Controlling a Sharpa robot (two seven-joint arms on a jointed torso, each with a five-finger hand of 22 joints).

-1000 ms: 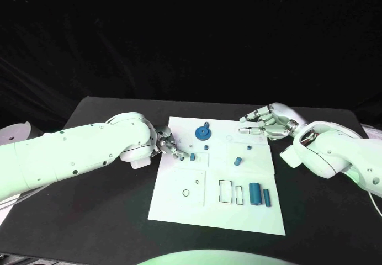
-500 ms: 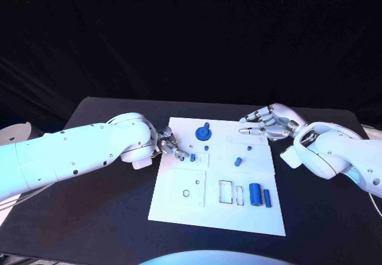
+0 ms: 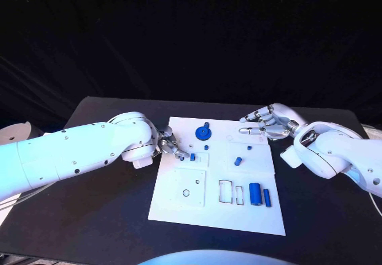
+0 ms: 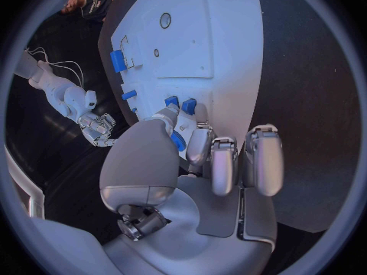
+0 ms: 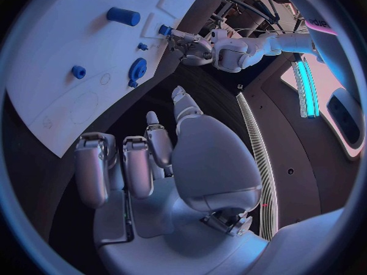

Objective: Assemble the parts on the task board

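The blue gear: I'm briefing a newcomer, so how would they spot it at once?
Find the white task board mid-table. Near its far edge, between the two silver hands, lies the round blue toothed gear. It is the widest, flattest blue part; the neighbours are small pegs and cylinders.

Black table (image 3: 95, 221), black curtain backdrop (image 3: 191, 49) behind, dim room

Matt white board (image 3: 191, 190), glossy blue plastic parts (image 3: 255, 193)
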